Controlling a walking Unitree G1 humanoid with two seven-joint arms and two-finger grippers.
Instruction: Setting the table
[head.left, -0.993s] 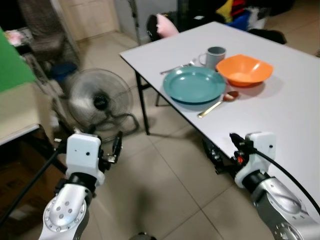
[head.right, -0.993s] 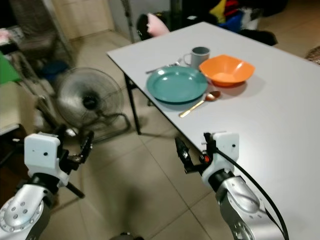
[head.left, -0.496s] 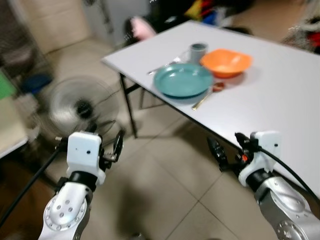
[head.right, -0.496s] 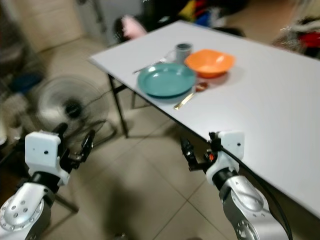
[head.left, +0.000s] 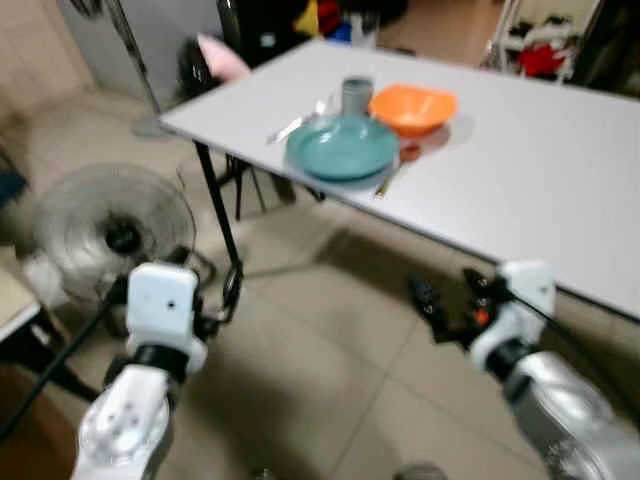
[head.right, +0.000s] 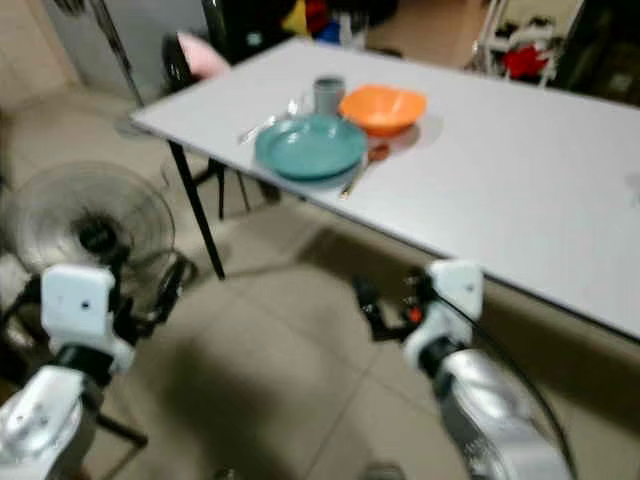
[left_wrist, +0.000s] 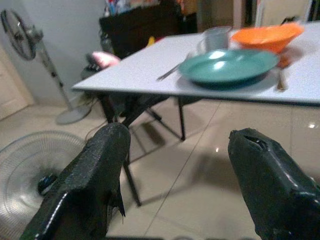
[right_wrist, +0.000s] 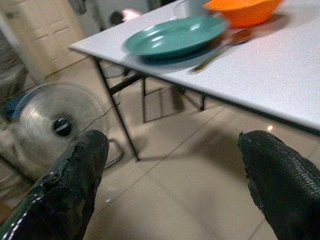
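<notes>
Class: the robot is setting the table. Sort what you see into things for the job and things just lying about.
For the job: teal plate, orange bowl, grey cup, spoon, fork, white table.

Lying about: floor fan, pink item.

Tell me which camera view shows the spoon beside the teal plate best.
The right wrist view: the spoon lies close and sharp, its handle along the rim of the teal plate, its bowl end near the orange bowl. The eye views show it small and blurred. The left wrist view shows it foreshortened and blurred, to the right of the plate.
</notes>
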